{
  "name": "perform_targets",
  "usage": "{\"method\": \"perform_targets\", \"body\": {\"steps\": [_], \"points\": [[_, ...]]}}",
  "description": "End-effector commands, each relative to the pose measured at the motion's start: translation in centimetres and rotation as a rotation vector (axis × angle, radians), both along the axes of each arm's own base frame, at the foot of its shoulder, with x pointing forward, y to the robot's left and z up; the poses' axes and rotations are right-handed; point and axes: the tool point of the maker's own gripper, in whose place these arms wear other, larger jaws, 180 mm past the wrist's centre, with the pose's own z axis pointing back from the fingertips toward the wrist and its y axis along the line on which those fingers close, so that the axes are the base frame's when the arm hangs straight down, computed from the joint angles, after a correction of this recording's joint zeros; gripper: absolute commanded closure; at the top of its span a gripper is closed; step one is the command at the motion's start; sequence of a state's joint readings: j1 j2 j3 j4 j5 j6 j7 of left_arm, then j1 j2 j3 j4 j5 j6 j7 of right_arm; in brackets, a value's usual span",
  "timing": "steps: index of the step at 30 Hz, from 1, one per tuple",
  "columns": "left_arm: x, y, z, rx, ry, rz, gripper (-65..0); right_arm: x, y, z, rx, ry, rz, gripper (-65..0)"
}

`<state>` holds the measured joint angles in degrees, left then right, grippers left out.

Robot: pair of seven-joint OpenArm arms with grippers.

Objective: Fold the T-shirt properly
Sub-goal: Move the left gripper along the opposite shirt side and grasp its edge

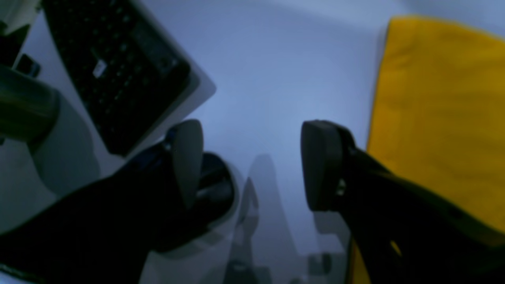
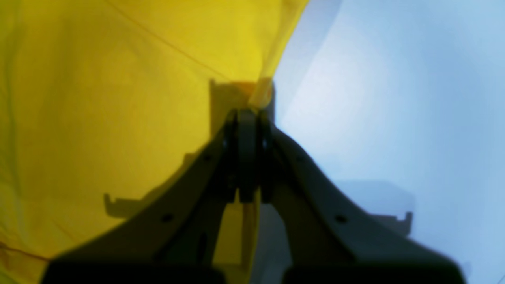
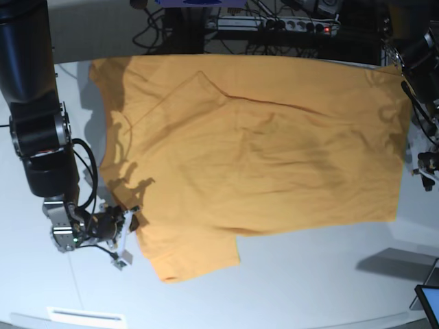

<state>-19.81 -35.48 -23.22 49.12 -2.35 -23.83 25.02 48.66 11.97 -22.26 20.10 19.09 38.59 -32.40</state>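
Worktop (image 3: 288,288), pale grey, carries the T-shirt (image 3: 260,164), which lies spread flat across its middle and far side, one sleeve pointing toward the near edge. Keyboard (image 1: 114,67) sits on the worktop, apart from the cloth. Right hand (image 2: 248,118) is closed tight, pinching the shirt's edge between its pads. Left hand (image 1: 252,165) stands part open above bare worktop, just beside the shirt's edge, holding nothing.

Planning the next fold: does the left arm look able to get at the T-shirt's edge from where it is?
Probably yes. The left gripper hangs open over bare table, with the T-shirt edge just beside one finger and nothing between them.
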Motion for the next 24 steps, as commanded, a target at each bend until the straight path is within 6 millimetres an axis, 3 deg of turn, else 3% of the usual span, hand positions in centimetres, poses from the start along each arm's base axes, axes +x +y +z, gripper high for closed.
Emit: {"method": "perform_targets", "body": {"steps": [1,4,8,12,18,24], "points": [[1.8,0.4,3.0,0.057,-0.069,-0.031,-38.8,1.6,0.0,2.0,0.004,-0.050,0.007,-0.4],[3.8,-1.8,2.0,0.063,-0.064,-0.120,-38.8,1.6,0.0,2.0,0.004,-0.050,0.007,-0.4],[5.1,-1.7,1.9,0.001,-0.086,-0.091,-38.8,1.6,-0.3,1.9,0.001,-0.049,0.004,-0.4],[5.1,-0.8,3.2,-0.093,-0.165,-0.064,-40.0,1.6,-0.4,1.9,0.000,-0.049,0.003,-0.4],[4.8,-0.3,5.2,-0.158,-0.226,-0.104,-54.4,1.6,-0.4,1.9,0.000,-0.049,0.003,-0.3],[5.0,-1.5,5.1,-0.191,-0.221,-0.172,-54.4,1.6,-0.2,1.9,0.002,-0.049,0.005,-0.3]]}}
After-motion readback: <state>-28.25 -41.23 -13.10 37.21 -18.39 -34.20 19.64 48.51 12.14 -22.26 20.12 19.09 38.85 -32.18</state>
